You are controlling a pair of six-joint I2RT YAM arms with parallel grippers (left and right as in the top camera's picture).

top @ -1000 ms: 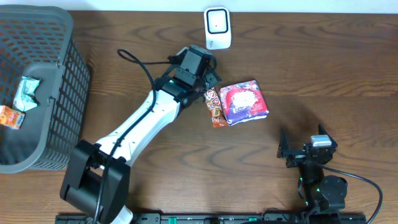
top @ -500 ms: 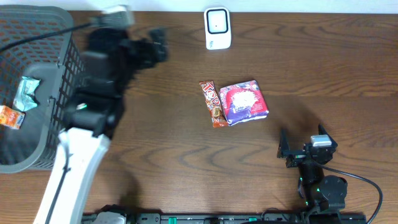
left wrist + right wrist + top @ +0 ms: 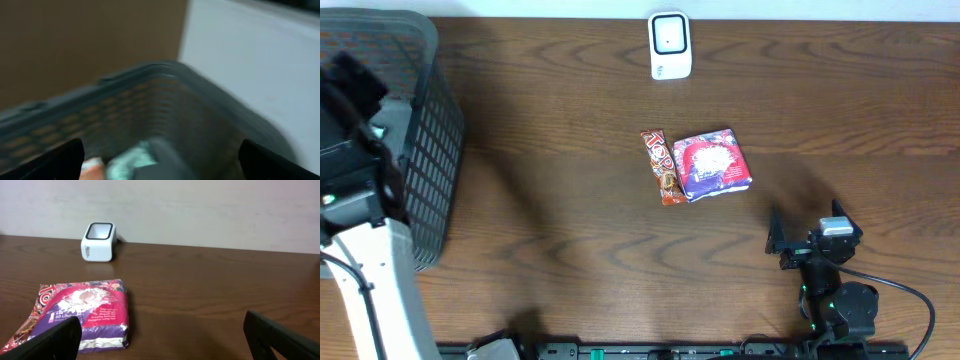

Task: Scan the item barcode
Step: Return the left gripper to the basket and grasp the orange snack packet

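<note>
Pale green crinkled packet (image 3: pixel 131 159), blurred in your left wrist view: that, by my judgement, is the item to scan. It lies inside the dark grey plastic mesh basket (image 3: pixel 432 130) at nine o'clock on the brown wooden table (image 3: pixel 550 230), beside something small and orange too blurred to name; from overhead the arm hides both. Your left gripper (image 3: pixel 167 162) hangs over the basket with its jaws spread wide and nothing between them; your right gripper (image 3: pixel 162 342) sits at five o'clock, likewise spread and empty. The small white box-shaped barcode scanner (image 3: pixel 670 45) stands at twelve o'clock; near the centre a slim red-and-brown wrapped candy bar (image 3: pixel 661 166) lies just beside a square pink-and-purple soft pack (image 3: pixel 712 164), seemingly touching it. Expect the packet to be light, soft and slippery, and quick to crumple; pinch it across the body or along a sealed edge, and gently. You cannot tell which face bears the barcode, so you may have to turn it toward the scanner's window; mind the basket wall on the way out.
</note>
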